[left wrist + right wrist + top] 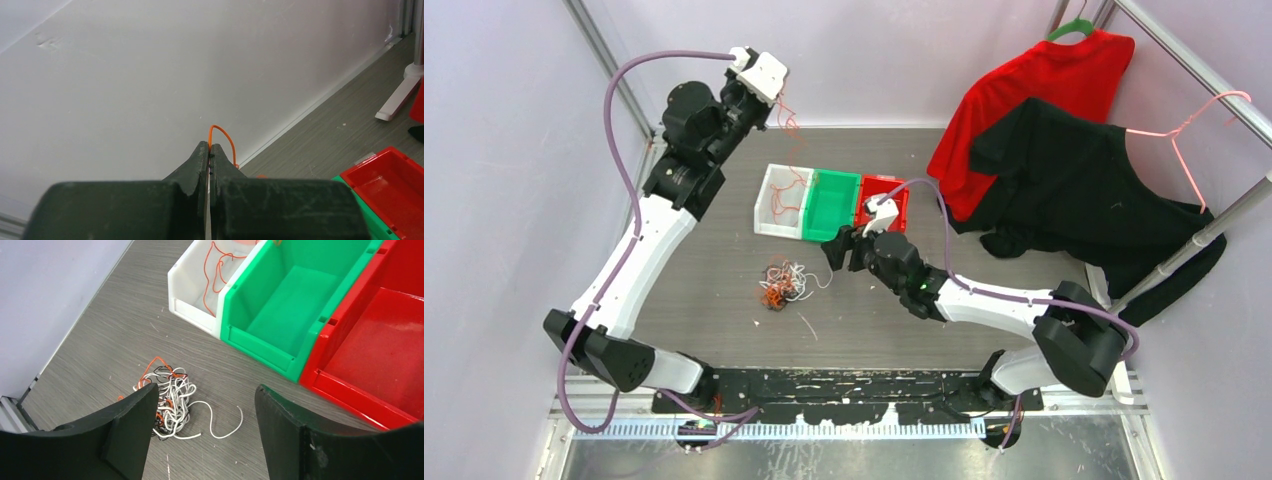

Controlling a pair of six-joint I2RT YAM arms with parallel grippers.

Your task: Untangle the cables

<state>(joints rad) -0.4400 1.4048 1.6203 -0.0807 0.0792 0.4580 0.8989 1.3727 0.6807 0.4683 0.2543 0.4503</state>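
Note:
A clump of tangled cables [784, 283] in orange, white and black lies on the grey table; in the right wrist view the cables [167, 400] show just beside the left finger of my right gripper [206, 388]. That right gripper [839, 248] hovers open above the table with nothing between its fingers, to the right of the clump. My left gripper [764, 75] is raised high at the back wall. Its jaws [209, 146] are shut on a single orange cable [223, 135], which dangles down towards the white bin [764, 205].
White, green [829, 205] and red [894, 190] bins stand side by side behind the clump; orange strands [215, 265] lie in the white one. A red shirt [1044, 80] and a black shirt [1084, 180] hang on a rack at the right. A stray strand [807, 325] lies near the clump.

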